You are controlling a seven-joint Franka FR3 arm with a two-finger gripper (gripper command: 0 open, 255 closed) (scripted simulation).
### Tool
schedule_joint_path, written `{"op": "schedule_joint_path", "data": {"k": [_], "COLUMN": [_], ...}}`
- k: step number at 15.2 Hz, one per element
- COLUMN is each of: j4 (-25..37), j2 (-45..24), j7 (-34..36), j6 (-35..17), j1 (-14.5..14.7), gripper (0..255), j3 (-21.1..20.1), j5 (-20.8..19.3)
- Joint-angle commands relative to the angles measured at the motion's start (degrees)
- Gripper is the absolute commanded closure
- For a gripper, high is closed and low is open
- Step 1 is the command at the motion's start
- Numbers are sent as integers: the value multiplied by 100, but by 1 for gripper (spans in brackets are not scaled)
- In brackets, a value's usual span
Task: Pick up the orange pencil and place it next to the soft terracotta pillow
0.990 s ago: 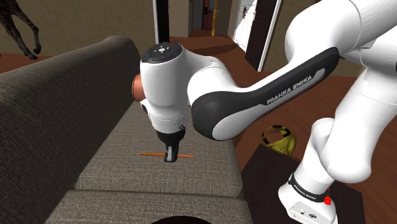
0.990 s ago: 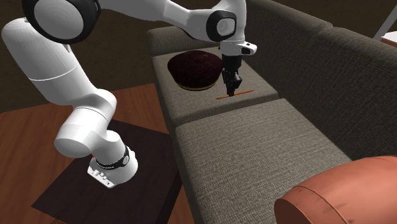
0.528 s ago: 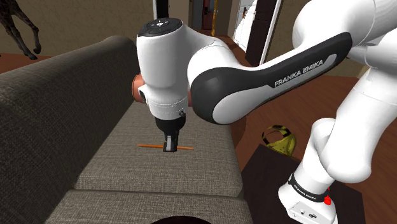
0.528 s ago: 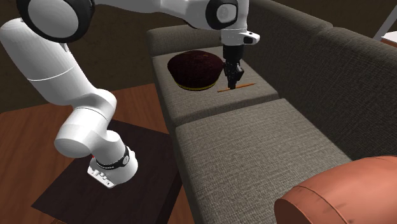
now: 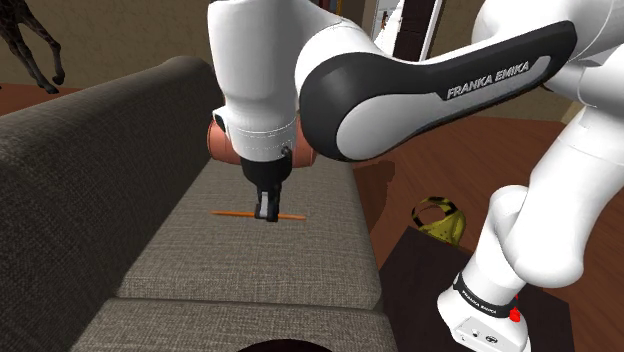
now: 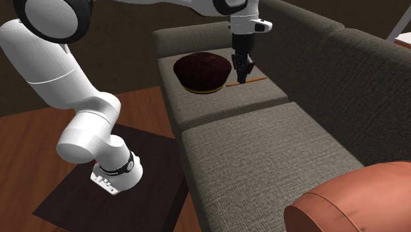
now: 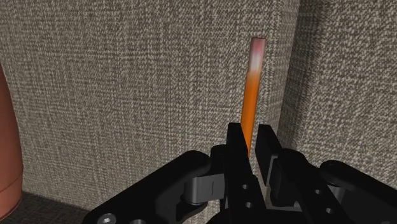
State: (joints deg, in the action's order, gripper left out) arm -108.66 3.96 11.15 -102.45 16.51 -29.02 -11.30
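Observation:
My gripper is shut on the orange pencil, holding it level a little above the grey-brown sofa seat. In the second exterior view the gripper hangs with the pencil beside a dark red round cushion. The wrist view has the pencil clasped between the fingertips, its pale end pointing away. The terracotta pillow peeks out behind the arm at the sofa's far end; it is also seen as the pillow and the pillow.
The sofa backrest runs along the shoulder view's left. A yellow and black object lies on the wood floor near the dark stand. Doorways open at the back.
The gripper has risen off the seat with the pencil in it and drifted a little toward the sofa's far end. The arm's wrist has climbed in both exterior views.

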Motion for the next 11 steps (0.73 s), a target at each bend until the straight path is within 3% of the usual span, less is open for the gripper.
{"op": "schedule_joint_path", "data": {"k": [1,11], "j4": [132,940], "j2": [24,-18], "j7": [-37,-167], "j6": [150,911], "j1": [0,4], "gripper": [255,255], "j3": [2,-10], "j5": [18,18]}}
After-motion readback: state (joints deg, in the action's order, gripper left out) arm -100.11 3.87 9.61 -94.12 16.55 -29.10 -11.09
